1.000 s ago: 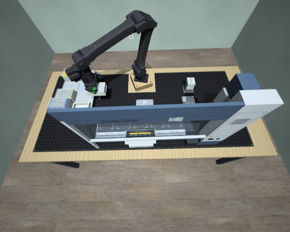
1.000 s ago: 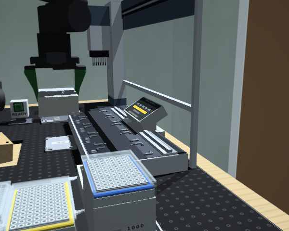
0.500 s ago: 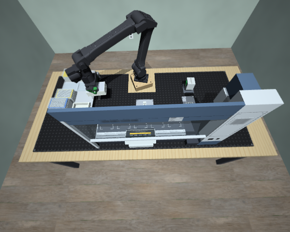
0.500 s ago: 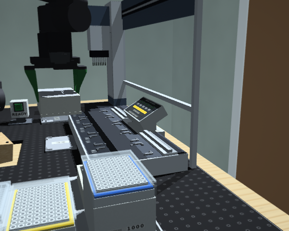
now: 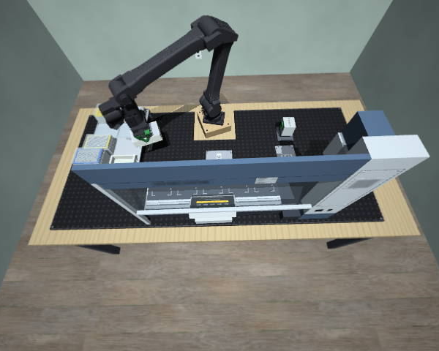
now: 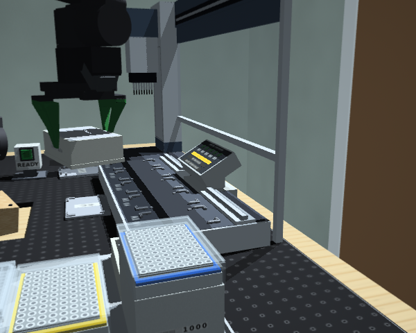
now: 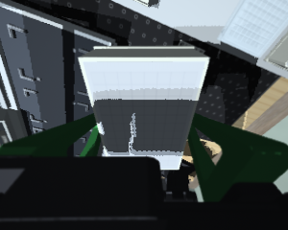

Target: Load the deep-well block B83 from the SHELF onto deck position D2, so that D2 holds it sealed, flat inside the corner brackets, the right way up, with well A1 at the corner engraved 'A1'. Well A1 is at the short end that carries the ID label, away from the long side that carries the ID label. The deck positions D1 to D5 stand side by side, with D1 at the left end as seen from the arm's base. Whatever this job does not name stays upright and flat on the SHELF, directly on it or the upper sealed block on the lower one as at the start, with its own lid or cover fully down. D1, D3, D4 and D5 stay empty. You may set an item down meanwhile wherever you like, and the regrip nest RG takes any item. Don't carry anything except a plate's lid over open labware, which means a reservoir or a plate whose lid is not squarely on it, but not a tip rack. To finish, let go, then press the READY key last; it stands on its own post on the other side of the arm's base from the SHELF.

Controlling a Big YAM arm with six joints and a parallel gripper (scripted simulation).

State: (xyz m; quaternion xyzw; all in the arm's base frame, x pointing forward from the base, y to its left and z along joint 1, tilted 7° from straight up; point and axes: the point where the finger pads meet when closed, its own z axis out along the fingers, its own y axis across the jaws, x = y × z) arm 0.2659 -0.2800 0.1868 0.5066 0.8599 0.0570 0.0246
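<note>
My gripper point(image 6: 80, 123), with green fingers, is shut on the sealed deep-well block point(image 6: 83, 146), a pale grey box with a foil-like top. I hold it in the air between the shelf and the deck, above the black mat. In the top view the block point(image 5: 148, 134) hangs right of the shelf items. In the wrist view the block point(image 7: 145, 105) fills the space between the fingers, tilted slightly against the deck rows. The deck point(image 6: 165, 189) with its corner brackets lies to the right of the block. The READY key point(image 6: 27, 155) stands beyond the block.
On the shelf stand a tip rack with a blue rim point(image 6: 167, 249) and a yellow-rimmed rack point(image 6: 57, 293). The regrip nest point(image 6: 83, 208) lies on the mat. The pipetting head point(image 6: 142, 84) and the gantry post point(image 6: 167, 75) hang over the deck's far end. The arm's base block point(image 5: 213, 126) is nearby.
</note>
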